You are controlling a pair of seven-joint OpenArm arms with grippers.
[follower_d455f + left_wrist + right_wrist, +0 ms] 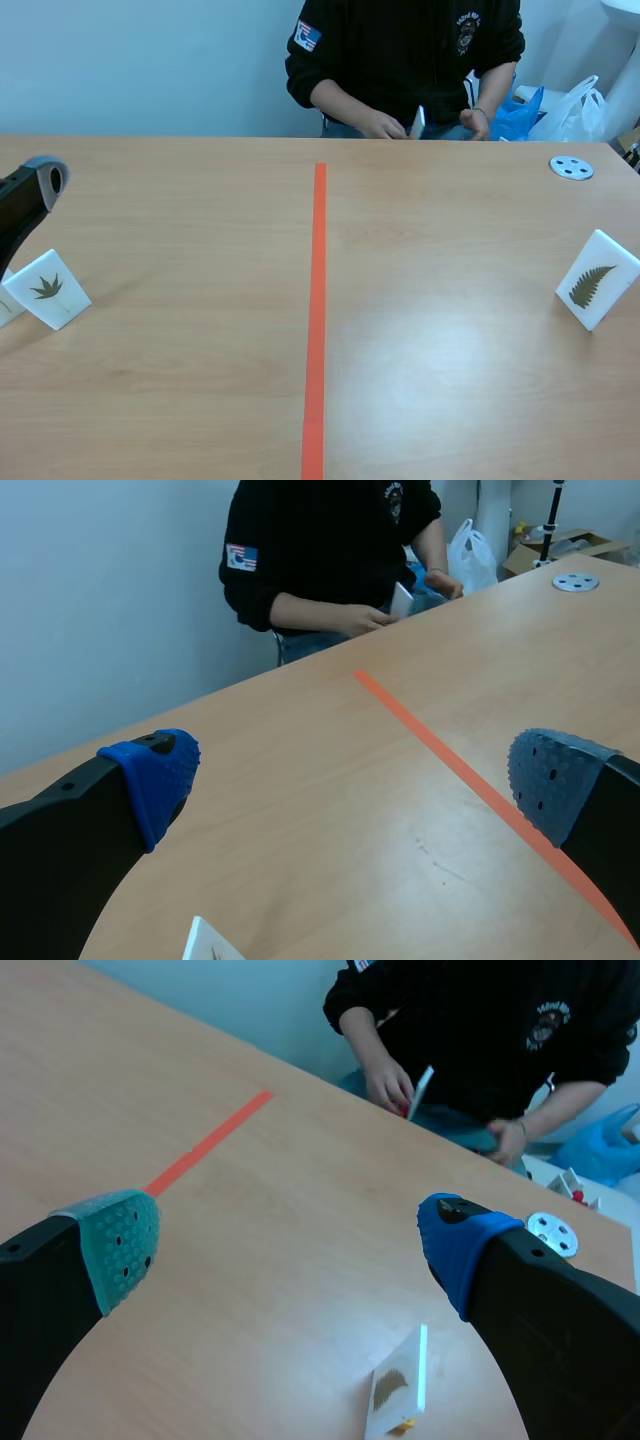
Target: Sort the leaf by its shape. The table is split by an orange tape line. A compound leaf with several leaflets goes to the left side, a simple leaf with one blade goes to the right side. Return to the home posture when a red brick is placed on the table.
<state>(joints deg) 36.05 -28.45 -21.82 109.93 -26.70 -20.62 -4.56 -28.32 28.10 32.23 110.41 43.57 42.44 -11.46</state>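
Tape line (317,320) runs down mid-table. Fern-leaf card (597,279) stands far right of the tape line, palmate-leaf card (47,289) far left of it, both upright. Left gripper (350,780) has fingers wide apart, nothing held; right gripper (290,1240) the same. Person's hands (380,125) hold a white card (417,122) beyond the line's far end.

the right end effector (290,1250) hangs open above a white leaf card (398,1392) between its fingers.
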